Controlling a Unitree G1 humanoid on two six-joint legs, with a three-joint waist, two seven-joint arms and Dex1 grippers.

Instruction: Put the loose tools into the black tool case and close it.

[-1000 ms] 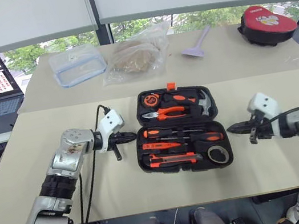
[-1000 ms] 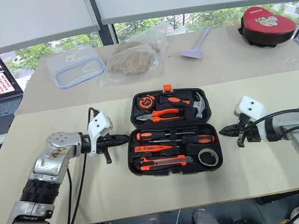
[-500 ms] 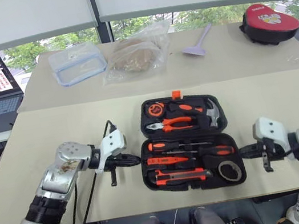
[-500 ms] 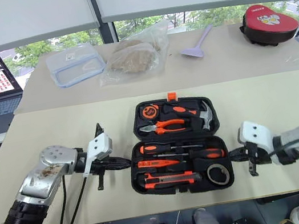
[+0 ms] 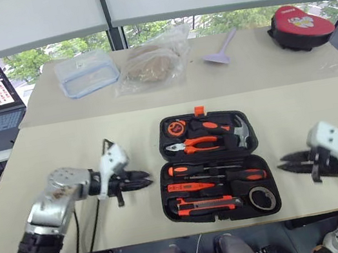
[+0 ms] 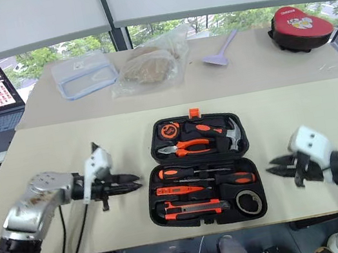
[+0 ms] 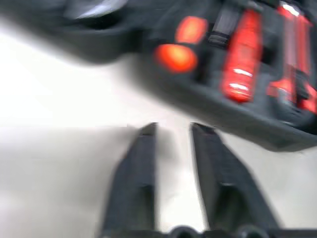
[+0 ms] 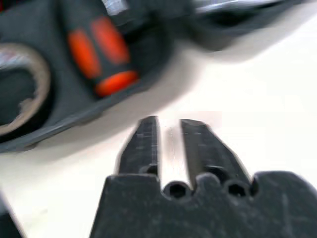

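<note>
Flanking your open rectangular black moulded-plastic tool case lying on the beige table, the left gripper and right gripper each show a narrow finger gap, holding nothing

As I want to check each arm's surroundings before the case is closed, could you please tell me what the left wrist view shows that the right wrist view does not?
Left wrist view adds: the left gripper, fingers apart, facing rounded orange tool-handle ends at the edge of the open black moulded-plastic tool case.
Right wrist view adds: the right gripper, fingers slightly apart, a small grey tape roll in its recess, and a black-and-orange screwdriver handle.
Both: that case and the beige tabletop.
</note>
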